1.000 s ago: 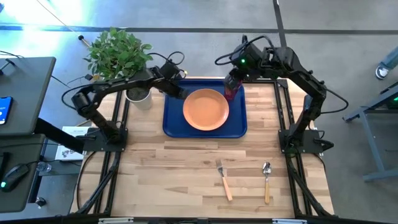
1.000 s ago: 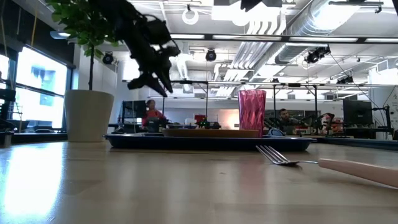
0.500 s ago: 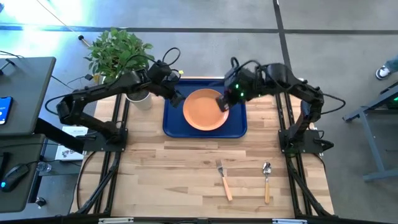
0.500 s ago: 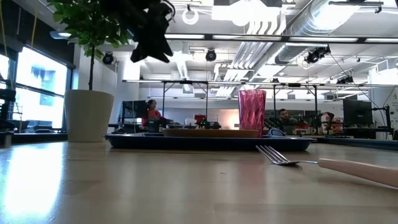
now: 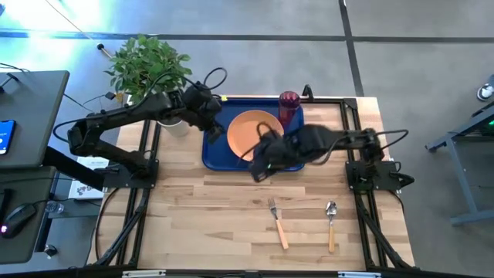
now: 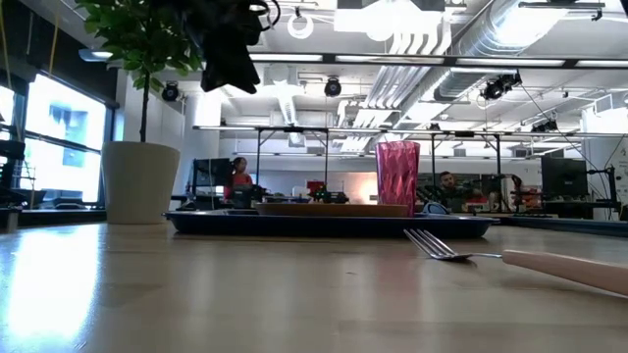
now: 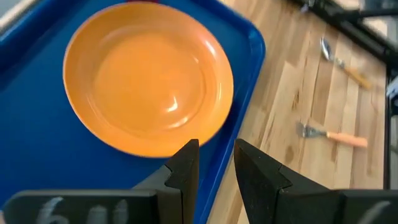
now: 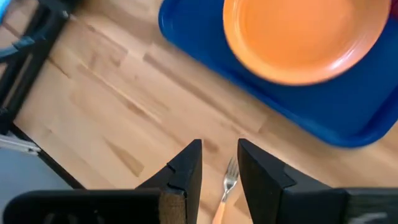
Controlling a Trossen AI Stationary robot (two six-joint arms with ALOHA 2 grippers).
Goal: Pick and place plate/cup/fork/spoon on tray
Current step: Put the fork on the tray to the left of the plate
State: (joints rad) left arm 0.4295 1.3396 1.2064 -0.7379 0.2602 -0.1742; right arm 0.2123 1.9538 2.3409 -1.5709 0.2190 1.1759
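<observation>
The left gripper [image 5: 210, 123] still hovers over the tray [image 5: 214, 157], fingers slightly apart and empty. The right gripper [image 5: 258, 168] has left the cup [image 5: 289, 106] and swung out past the tray's front rim, jaws open, empty. Only its wrist view shows the fork [image 8: 225, 190] directly beneath. The plate [image 5: 253, 136] sits on the tray, the spoon [image 5: 331, 225] on the table.

Bright, even light; ceiling lamps glare in low view, window [image 6: 59, 137] blown out, wrist views motion-blurred

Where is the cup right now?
In the high view the cup stands upright in the far right corner of the tray, just beyond the plate; no gripper touches it.
</observation>
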